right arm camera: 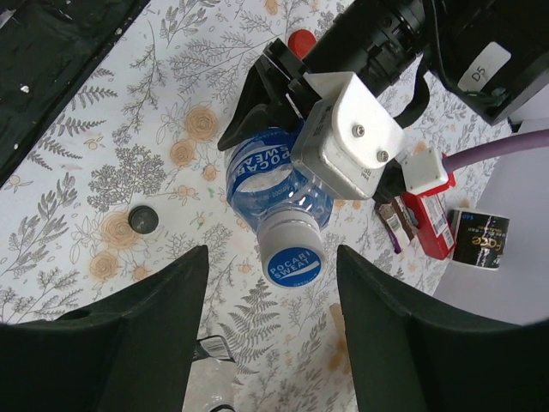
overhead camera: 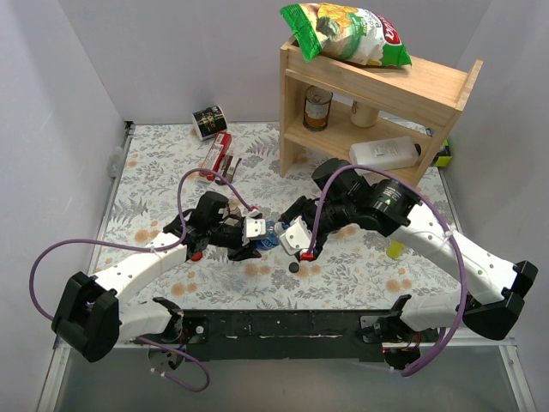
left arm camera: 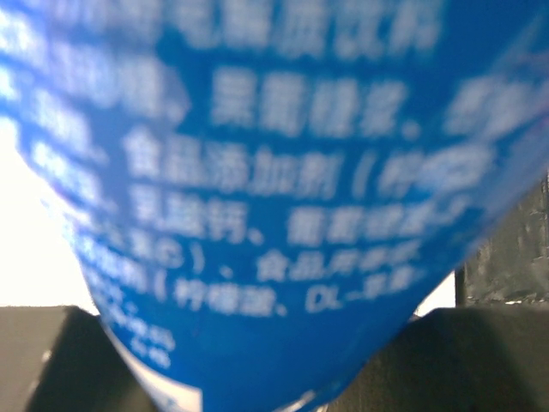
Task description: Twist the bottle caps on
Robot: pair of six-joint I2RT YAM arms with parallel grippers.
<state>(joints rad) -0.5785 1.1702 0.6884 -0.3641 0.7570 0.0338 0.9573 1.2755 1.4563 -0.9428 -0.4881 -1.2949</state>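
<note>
Left gripper (overhead camera: 250, 237): arm stretched low and forward, clamped on blue-label bottle (right arm camera: 262, 182), which is tilted. Right gripper (right arm camera: 273, 256): arm bent inward, fingers spread, flanking the cap (right arm camera: 292, 255) without touching it.

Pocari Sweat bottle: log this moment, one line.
left gripper: shut on Pocari Sweat bottle | blue-and-white cap: on neck | right gripper: open, facing cap | black cap: on table

Blue-labelled bottle (right arm camera: 262, 180) has blue-and-white cap (right arm camera: 292, 257); tablecloth (right arm camera: 103, 129) is floral.
</note>
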